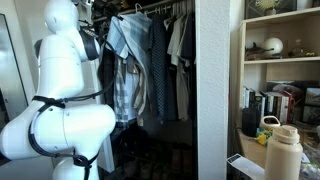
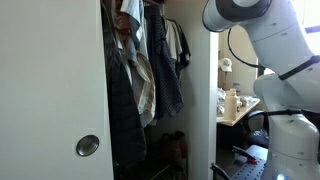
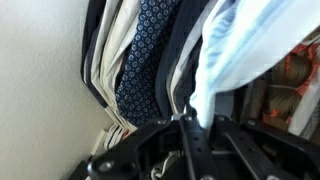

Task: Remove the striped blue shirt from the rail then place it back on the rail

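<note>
The striped blue shirt (image 1: 123,35) is pale blue and hangs bunched at the left end of the wardrobe, just under the rail (image 1: 160,8). In the wrist view its light fabric (image 3: 240,50) drops down into my gripper (image 3: 193,122), whose black fingers are shut on a fold of it. In an exterior view the gripper (image 1: 93,46) is at the shirt's left edge, high up near the rail. In an exterior view the shirt (image 2: 128,28) shows at the top behind the wardrobe door. I cannot tell whether its hanger is on the rail.
Other clothes hang close by: a plaid shirt (image 1: 126,92), dark garments (image 1: 165,70) and a dotted navy one (image 3: 145,55). A white wardrobe door (image 2: 50,90) and a side wall (image 1: 218,90) flank the opening. Shelves (image 1: 285,60) and a bottle (image 1: 284,150) stand beside it.
</note>
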Action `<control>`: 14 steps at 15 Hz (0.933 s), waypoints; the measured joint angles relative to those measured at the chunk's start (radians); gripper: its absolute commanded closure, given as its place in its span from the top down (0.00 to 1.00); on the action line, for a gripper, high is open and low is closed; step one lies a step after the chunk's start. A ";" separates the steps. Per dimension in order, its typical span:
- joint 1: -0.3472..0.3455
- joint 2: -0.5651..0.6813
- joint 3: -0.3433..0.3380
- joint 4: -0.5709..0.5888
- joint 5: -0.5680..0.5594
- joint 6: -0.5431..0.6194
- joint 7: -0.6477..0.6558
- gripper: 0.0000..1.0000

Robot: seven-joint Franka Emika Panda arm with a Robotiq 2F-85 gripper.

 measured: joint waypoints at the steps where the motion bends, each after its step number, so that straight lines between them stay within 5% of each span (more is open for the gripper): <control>1: 0.025 0.000 0.000 0.000 -0.019 -0.023 0.017 0.03; 10: 0.273 0.041 0.003 -0.002 -0.170 -0.287 0.161 0.07; 14: 0.297 0.053 0.007 -0.002 -0.170 -0.316 0.176 0.07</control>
